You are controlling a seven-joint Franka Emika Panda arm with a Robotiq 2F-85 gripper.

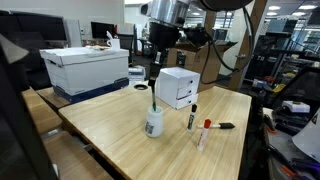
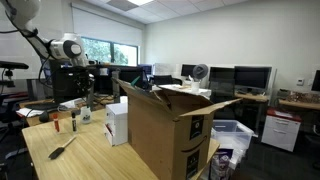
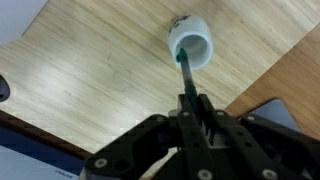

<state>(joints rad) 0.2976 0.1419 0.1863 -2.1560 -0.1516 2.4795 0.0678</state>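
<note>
- Gripper (image 3: 192, 105) is pinching narrow on a green marker (image 3: 186, 80); in the wrist view I am seeing its fingers closing on the barrel.
- I am watching the green marker hanging upright, its lower end reaching the mouth of a white cup (image 3: 192, 46). I cannot tell whether it is touching the rim.
- In an exterior view the gripper (image 1: 153, 78) is hovering directly above the white cup (image 1: 154, 123), which is standing upright on the wooden desk (image 1: 120, 140).
- A white box (image 1: 178, 87) is sitting just behind the cup.
- 3 more things are near the cup: a black marker (image 1: 192, 117), a red-capped marker (image 1: 204, 132) and a black-handled paintbrush.
- A large box is sitting well apart at the desk's far end.
- A cardboard box (image 2: 165, 130) is standing open in an exterior view.
</note>
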